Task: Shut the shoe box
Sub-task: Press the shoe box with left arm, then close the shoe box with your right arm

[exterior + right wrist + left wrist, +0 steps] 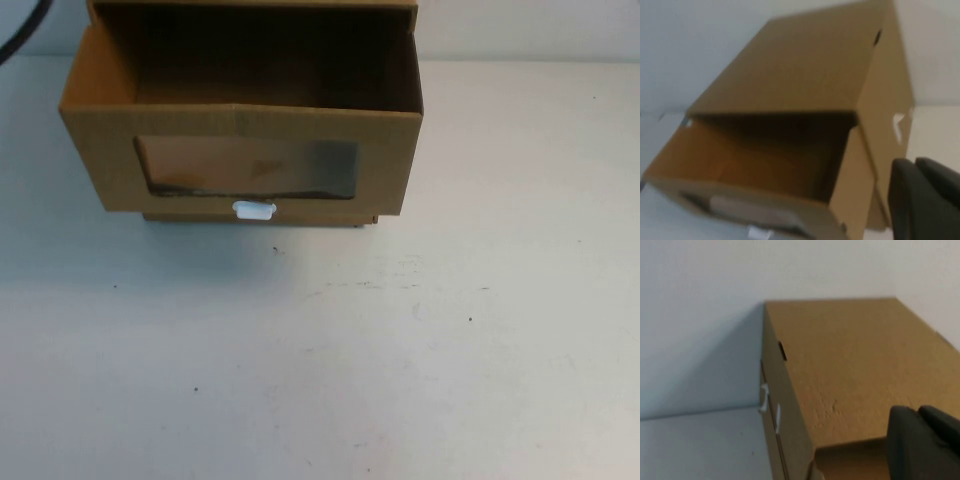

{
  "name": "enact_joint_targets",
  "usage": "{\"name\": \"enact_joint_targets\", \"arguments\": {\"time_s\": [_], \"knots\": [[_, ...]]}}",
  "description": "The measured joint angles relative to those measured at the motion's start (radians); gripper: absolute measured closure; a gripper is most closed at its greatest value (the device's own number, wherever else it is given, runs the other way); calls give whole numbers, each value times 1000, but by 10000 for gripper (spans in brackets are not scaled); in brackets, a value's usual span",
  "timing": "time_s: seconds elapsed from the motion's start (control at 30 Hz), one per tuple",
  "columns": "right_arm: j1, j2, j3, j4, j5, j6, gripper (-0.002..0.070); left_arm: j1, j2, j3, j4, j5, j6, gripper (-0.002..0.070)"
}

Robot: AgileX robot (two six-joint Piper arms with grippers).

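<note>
The shoe box (385, 160) stands at the far middle of the table. It is brown cardboard, and its drawer is pulled out toward me and open on top. The drawer front has a wide clear window (245, 167) and a small white tab (254, 209) at its bottom edge. The right wrist view shows the open drawer (765, 150) sticking out of the outer shell (810, 65). My right gripper (915, 165) is high up, away from the box, fingers together and holding nothing. My left gripper (918, 412) is high up, away from the box, fingers together and holding nothing. Neither gripper shows in the high view.
The white table (400, 350) stretches bare in front of the box and to its right. A pale wall stands behind the box. A black cable (25, 30) hangs at the far left corner.
</note>
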Motion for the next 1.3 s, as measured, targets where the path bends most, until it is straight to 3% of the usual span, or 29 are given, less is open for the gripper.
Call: {"name": "enact_joint_targets", "arguments": {"time_s": [0.23,0.33,0.5,0.67,1.3], "knots": [[87,165,0,396,242,-514,689,0,365,-362,-194,288,156,677],[145,240,0,498,292,-647,689,0,516,-513,-310,399,193,677],[270,357,0,519,276,-734,689,0,730,-695,-383,501,133,677],[363,448,0,523,192,-784,689,0,820,-732,-377,509,76,677],[383,718,-337,493,83,-794,689,0,833,-738,-258,515,6,677]]}}
